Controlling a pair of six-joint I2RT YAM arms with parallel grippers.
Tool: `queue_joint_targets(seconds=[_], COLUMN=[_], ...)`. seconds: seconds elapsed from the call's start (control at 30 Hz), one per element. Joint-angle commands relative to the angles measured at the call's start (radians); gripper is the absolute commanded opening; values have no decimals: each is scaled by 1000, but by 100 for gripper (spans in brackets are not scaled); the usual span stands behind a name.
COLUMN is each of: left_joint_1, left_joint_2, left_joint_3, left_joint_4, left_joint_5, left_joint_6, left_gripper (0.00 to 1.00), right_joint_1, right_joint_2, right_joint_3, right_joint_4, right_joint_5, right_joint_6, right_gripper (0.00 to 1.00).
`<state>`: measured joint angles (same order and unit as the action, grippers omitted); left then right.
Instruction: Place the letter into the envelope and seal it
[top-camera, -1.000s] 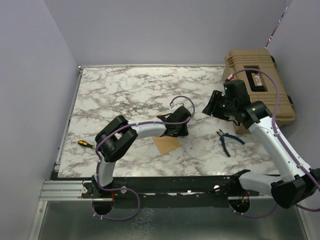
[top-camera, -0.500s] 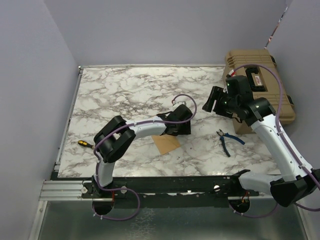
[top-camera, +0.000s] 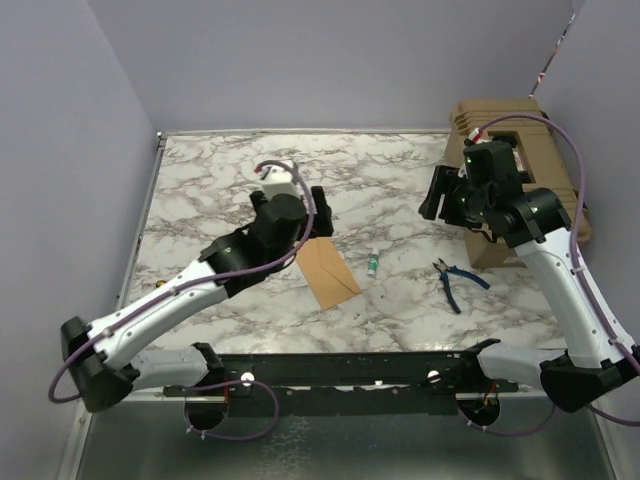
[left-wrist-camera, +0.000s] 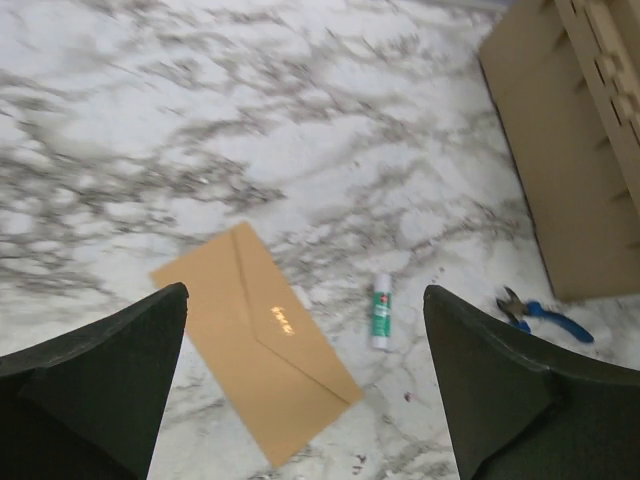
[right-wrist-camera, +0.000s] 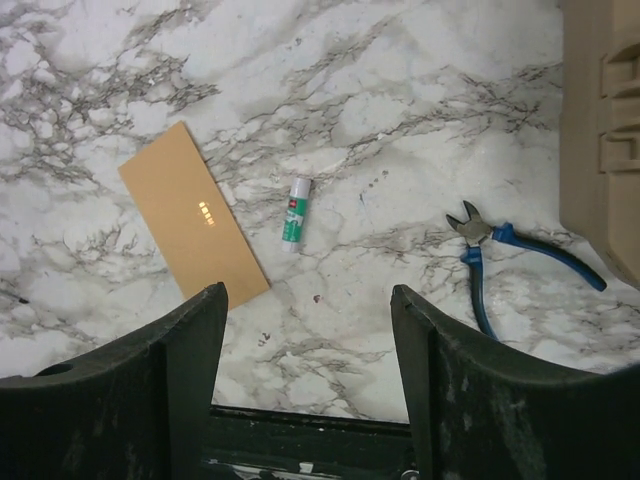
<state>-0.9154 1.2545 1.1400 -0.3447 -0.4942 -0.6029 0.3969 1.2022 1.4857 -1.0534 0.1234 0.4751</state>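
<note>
Left gripper: wide open, nothing between the fingers, held high above the bench and clear of everything on it. Directly below, framed by the two dark fingers in the left wrist view: the envelope, flat on the marble, skewed to the bench edges, pointed flap folded down onto the body with its V crease facing up. Just right of the envelope, apart from it: a small white glue stick with a green label, lying on its side.

Right gripper: likewise open and empty, raised well over the right half of the bench. Beneath it in the right wrist view, the envelope to the left, the glue stick near the middle, and blue-handled pliers to the right, all lying loose and none touching another. Beyond the pliers, at the bench's right edge: a tan case, closed as far as can be seen, near the pliers but not against them.
</note>
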Motion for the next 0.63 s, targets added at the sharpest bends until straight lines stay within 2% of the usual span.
queue_joint_targets(seconds=[0.0,0.13,0.23,0.43,0.6], left_joint_1=[10,9,10,9,9], left_joint_2=[-238,-440,-534,-603,-616], left_joint_3=[-26,-21,-10,27,40], left_joint_4=[-145,-160,-199,-291,-304], left_joint_5=[-330,-391,-404,-432,-413], left_joint_6=[118,139,127,104,91], left_gripper=[99,99,99,99,99], right_joint_1=[-4,-5,-5,-4,-4], right_joint_2=[-39,-67,-79,-81,-63], right_joint_3=[67,146,191,244,243], right_joint_4=[-67,-75,-72,-90,-101], right_joint_5=[81,113,104,106,108], right_joint_6=[-34,-17,-15,-15,4], right_gripper=[69,68,67,66,66])
